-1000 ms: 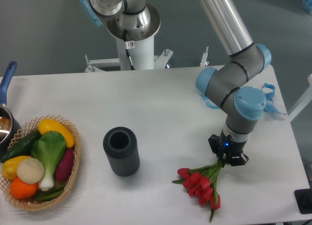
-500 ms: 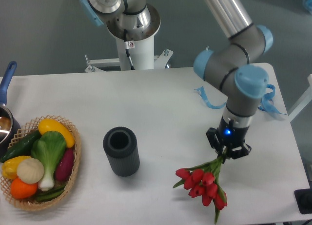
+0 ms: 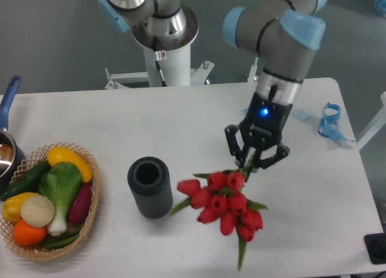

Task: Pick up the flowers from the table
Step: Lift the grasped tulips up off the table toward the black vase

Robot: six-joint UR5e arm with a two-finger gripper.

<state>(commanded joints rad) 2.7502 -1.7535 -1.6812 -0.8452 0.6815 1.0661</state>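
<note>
Lifted and carried leftward, the bunch of red tulips with green stems and leaves (image 3: 224,204) now hangs in the air above the large white rounded-corner tabletop (image 3: 181,127), where half a second ago its blooms were lower and nearer the right front edge. The black two-finger gripper (image 3: 253,162) has risen with the arm and moved towards the middle of the table; its fingers are closed around the gathered stems, and the flower heads droop below and to the left of it, looming larger in the camera view. As a judgement, the pick-up itself looks essentially accomplished: the flowers appear clear of the surface, and what remains is only to keep hold of the thin stems, which could slip if the grasp is loose.

As for containers, a dark grey ribbed cylindrical holder (image 3: 150,186) stands upright just left of the hanging blooms, its mouth open and nothing visible inside. A woven wicker basket (image 3: 90,213) at the left front holds toy vegetables. At the far left edge a dark pot with a blue handle (image 3: 8,102) is partly cut off. Blue ribbon scraps (image 3: 329,122) lie near the right edge.
</note>
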